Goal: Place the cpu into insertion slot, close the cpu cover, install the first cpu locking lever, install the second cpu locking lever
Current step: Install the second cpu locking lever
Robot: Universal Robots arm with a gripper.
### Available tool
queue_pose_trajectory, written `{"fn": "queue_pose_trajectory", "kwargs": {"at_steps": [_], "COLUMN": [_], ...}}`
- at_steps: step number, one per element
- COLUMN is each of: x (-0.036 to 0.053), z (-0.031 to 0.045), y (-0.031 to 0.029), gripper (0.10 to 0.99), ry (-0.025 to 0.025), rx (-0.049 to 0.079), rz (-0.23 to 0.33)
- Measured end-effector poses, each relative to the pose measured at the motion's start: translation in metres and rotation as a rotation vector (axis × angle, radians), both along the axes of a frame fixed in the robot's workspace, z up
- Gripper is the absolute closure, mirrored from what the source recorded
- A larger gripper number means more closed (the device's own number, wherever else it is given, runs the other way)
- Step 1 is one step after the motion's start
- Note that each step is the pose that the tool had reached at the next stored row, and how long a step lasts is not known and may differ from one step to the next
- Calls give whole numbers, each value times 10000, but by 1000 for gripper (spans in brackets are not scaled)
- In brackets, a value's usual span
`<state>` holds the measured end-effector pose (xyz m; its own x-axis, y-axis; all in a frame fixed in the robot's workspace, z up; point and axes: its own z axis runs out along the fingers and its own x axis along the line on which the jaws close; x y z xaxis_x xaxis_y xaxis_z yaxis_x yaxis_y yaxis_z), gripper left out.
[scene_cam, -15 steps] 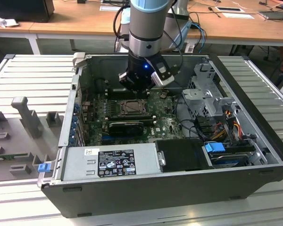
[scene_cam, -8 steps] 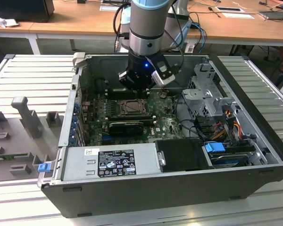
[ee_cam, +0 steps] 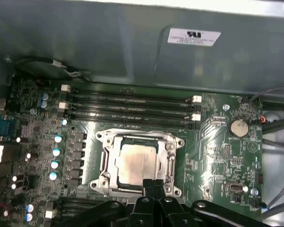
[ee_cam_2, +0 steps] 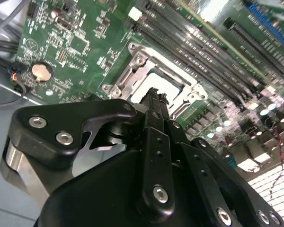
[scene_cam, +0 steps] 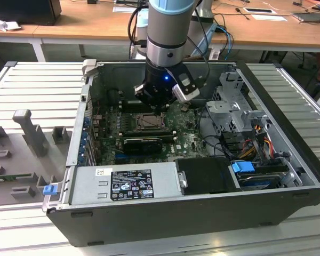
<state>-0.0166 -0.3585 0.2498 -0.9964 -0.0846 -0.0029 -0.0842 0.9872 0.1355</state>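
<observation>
cpu (ee_cam: pixel 136 163) under closed cpu cover (ee_cam: pixel 109 163) in first wrist view

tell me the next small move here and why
Probably a short push down and along the cover's near edge. The cpu already sits in the slot with the cover lying flat over it, and the end effector is right at that edge, fingers together. That suggests the levers are the work at hand; their state isn't clear.
</observation>
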Motion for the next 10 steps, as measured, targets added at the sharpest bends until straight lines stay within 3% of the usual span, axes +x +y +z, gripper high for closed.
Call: {"fn": "queue_pose_trajectory", "kwargs": {"at_steps": [2, 4, 10], "x": [0, -7, -19], "z": [-4, -19, -34], "y": [-42, -94, -122], "gripper": [980, 980, 980], "ry": [105, 111, 98], "rx": [18, 44, 82], "rz": [1, 0, 7]}}
